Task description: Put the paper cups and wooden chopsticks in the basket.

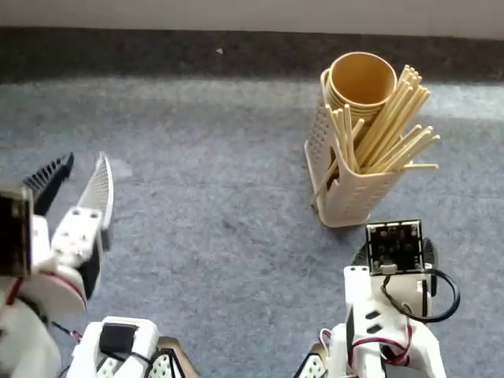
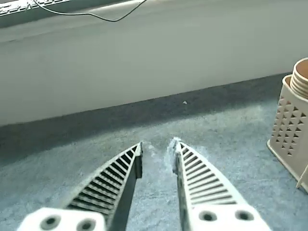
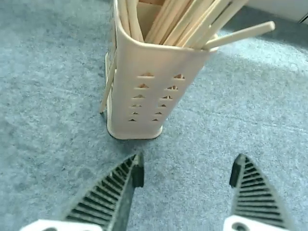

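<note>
A cream perforated basket (image 1: 346, 185) stands upright on the grey carpet at the right. Stacked paper cups (image 1: 361, 79) sit in its far end, and many wooden chopsticks (image 1: 394, 130) lean out of it toward the right. One chopstick (image 3: 108, 86) sticks out through the basket's (image 3: 144, 91) side wall. My right gripper (image 3: 185, 171) is open and empty, just short of the basket's near end. My left gripper (image 1: 75, 177) is partly closed and empty at the far left, well away from the basket (image 2: 288, 137); the cups (image 2: 301, 77) show above its rim.
Grey carpet covers the table, with a dark strip (image 1: 236, 51) and a pale wall along the far edge. The right arm's camera board (image 1: 394, 244) and cable sit just in front of the basket. Open carpet lies between the two arms.
</note>
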